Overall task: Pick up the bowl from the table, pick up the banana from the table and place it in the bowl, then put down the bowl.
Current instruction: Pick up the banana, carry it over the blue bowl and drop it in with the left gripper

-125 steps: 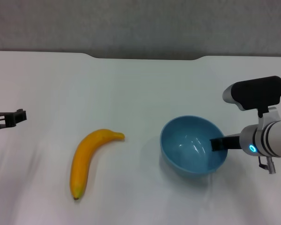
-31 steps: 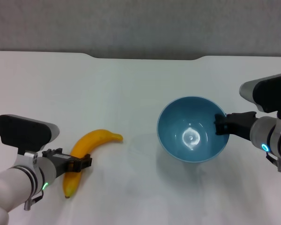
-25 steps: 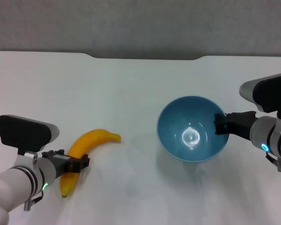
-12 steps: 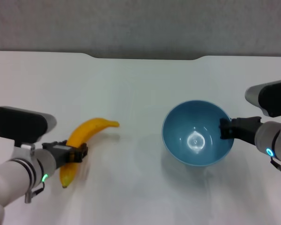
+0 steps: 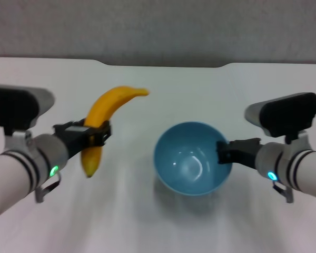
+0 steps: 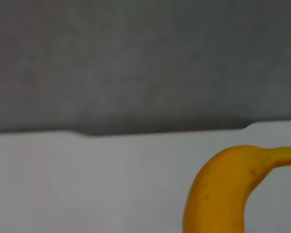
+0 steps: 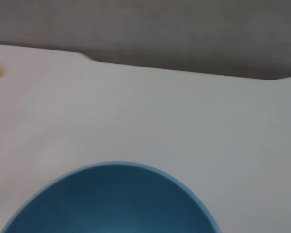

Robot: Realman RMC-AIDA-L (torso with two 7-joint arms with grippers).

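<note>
Left arm: came in from the near left, forearm angled up toward the middle of the table (image 5: 147,95), green light glowing on the wrist.
Left gripper (image 5: 89,134): clamped around the banana (image 5: 102,118) about midway along it, black fingers on both sides of the fruit.
Banana: held up off the table, steeply tilted, narrow end pointing far and right, blunt end hanging down on the near side; just left of the bowl (image 5: 192,161) and not touching it. Left wrist view only caught its upper curve (image 6: 223,189) against the white top.
Right arm: reached in from the near right, roughly level, blue light on the wrist, dark camera block sitting on top.
Right gripper (image 5: 226,153): pinched shut on the bowl's right rim.
Bowl: light blue, glossy, nothing inside, held near the middle; looked lifted a bit, shadow on the table just under it, but hard to say for sure. Right wrist view showed its far rim (image 7: 121,167) and a tiny bit of yellow at the picture's edge.
Labels or writing: couldn't read any on either arm or the bowl.
Surroundings: plain white tabletop, shallow notch in the far edge (image 5: 163,65), grey wall (image 5: 158,26) behind.
In the way: open table between banana and bowl.
</note>
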